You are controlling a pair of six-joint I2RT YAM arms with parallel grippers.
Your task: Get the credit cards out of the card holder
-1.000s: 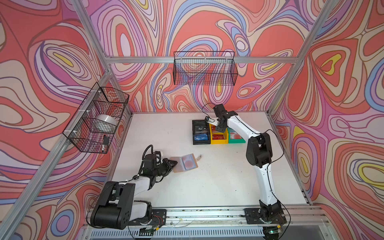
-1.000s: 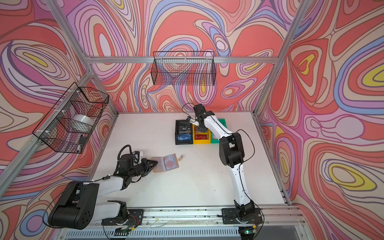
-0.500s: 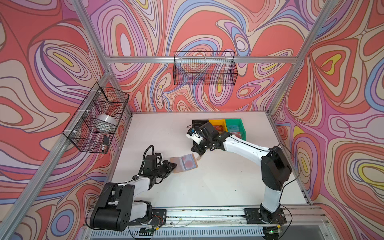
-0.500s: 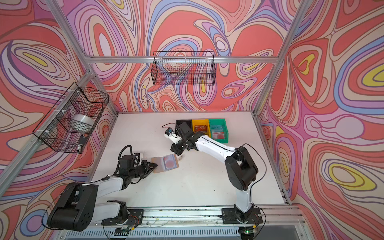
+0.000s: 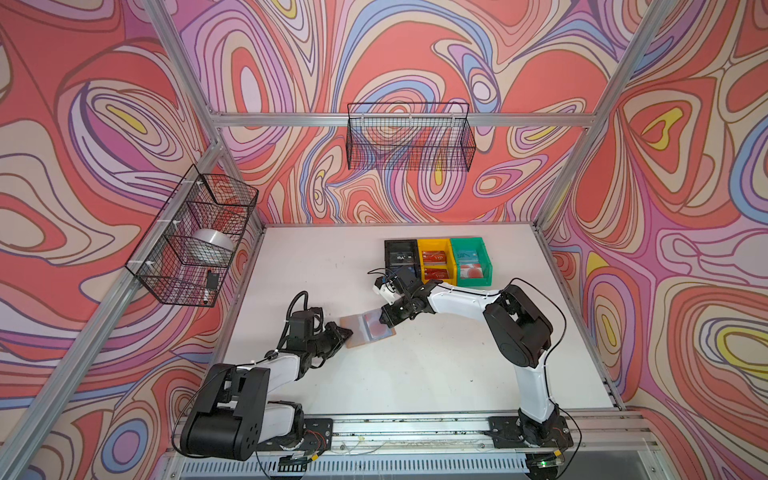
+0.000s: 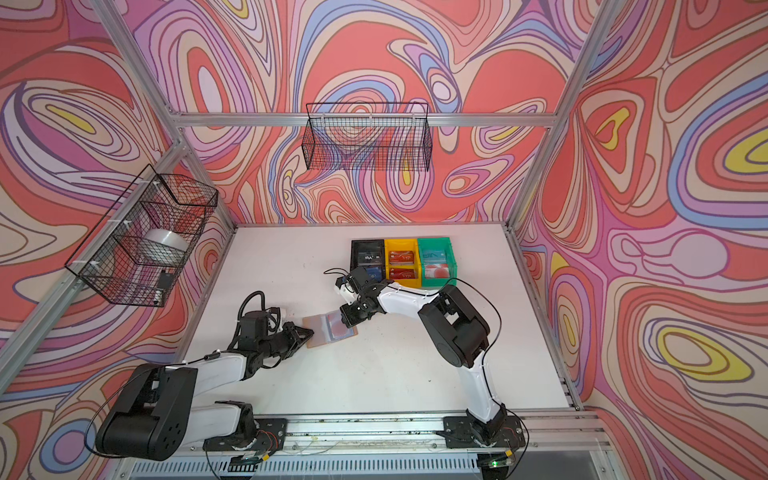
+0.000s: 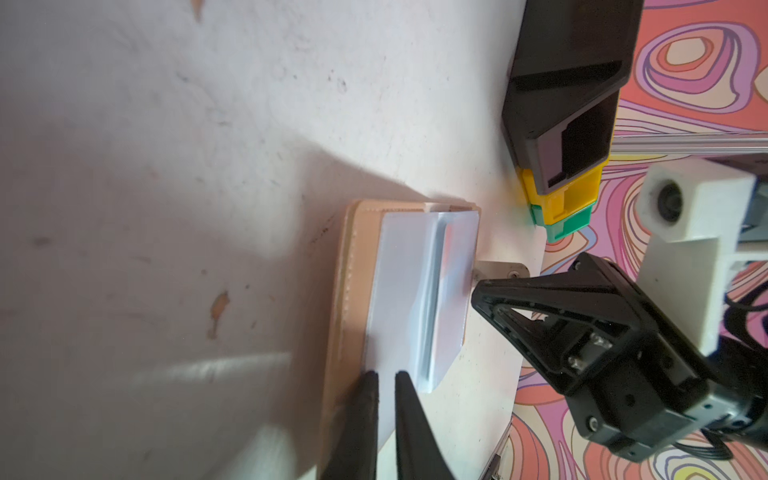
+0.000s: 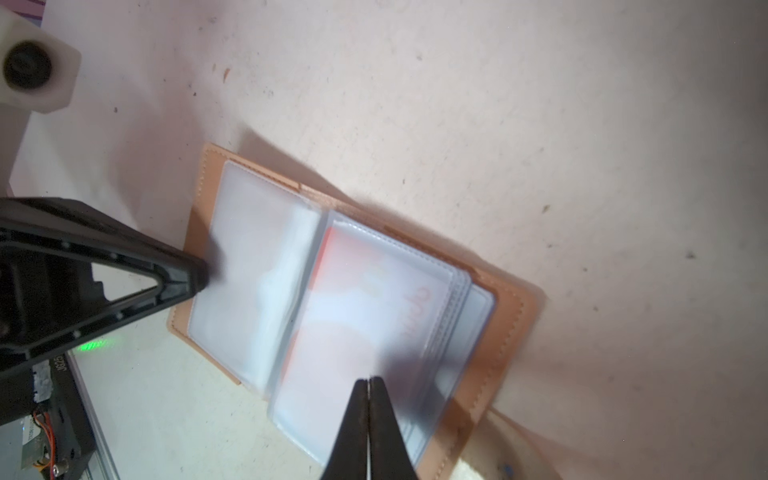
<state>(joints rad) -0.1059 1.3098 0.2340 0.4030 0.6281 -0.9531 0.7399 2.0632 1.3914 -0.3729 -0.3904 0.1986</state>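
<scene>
Extraction: left gripper (image 7: 382,376), jaws narrow, pins left page (image 8: 249,270) of card holder (image 8: 511,316); right gripper (image 8: 368,380), jaws shut empty, should drag red-circle card (image 8: 353,316) lightly toward sleeve (image 8: 461,299) mouth.

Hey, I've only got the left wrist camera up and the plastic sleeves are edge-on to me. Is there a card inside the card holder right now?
Observer: Yes. The right wrist view shows a pale card with a red circle inside the top sleeve of the open card holder.
Operator: Okay, is the right pincer open over it?
Observer: No. The right pincer is shut, with its tips over that sleeve. I cannot tell whether it pinches anything.
Operator: I only see the bins from the side. Is anything in them?
Observer: In a top view, the yellow bin holds two red cards.
</scene>
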